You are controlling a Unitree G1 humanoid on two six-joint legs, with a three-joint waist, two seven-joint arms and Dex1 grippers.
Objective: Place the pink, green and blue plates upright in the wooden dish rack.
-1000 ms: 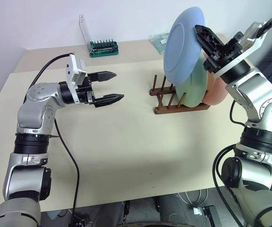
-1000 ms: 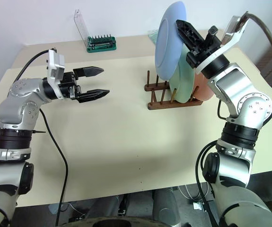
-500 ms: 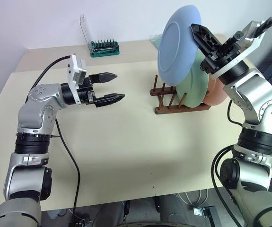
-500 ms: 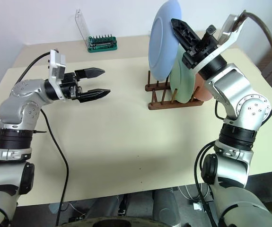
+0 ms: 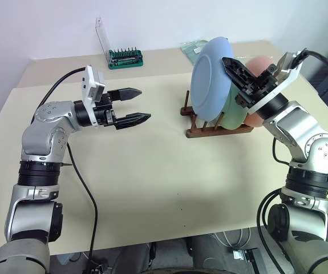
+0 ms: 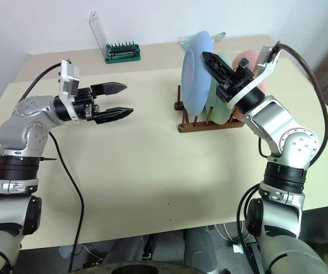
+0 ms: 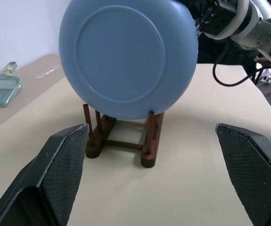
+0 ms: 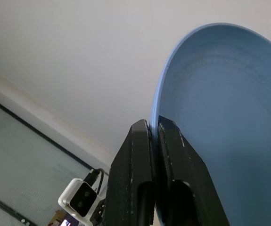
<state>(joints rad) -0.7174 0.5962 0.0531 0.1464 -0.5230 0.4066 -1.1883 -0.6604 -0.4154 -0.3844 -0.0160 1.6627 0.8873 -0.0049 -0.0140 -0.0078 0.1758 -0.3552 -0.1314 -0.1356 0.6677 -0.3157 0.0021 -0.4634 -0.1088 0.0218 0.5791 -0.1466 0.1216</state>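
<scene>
**Three plates at the rack, blue one still in the claw**

Three plates are at the rack (image 5: pixel 209 123), which sits near the far right corner of the table (image 5: pixel 152 171). The blue plate (image 5: pixel 210 77) stands upright at the front and hides most of the green plate (image 5: pixel 232 114) behind it. The top and lower edge of the pink plate (image 5: pixel 260 64) peek out at the back. The blue plate also covers most of the pegs, so its slot is hard to tell.

No writing can be read anywhere.

The right claw (image 5: pixel 232 67) is pinched on the blue plate's top rim. The left claw (image 5: pixel 134 105) is wide open with nothing in it. It hangs over the table's left half, pointing at the rack, well apart from it.

A green bit set (image 5: pixel 125 57) sits by the far edge.
</scene>
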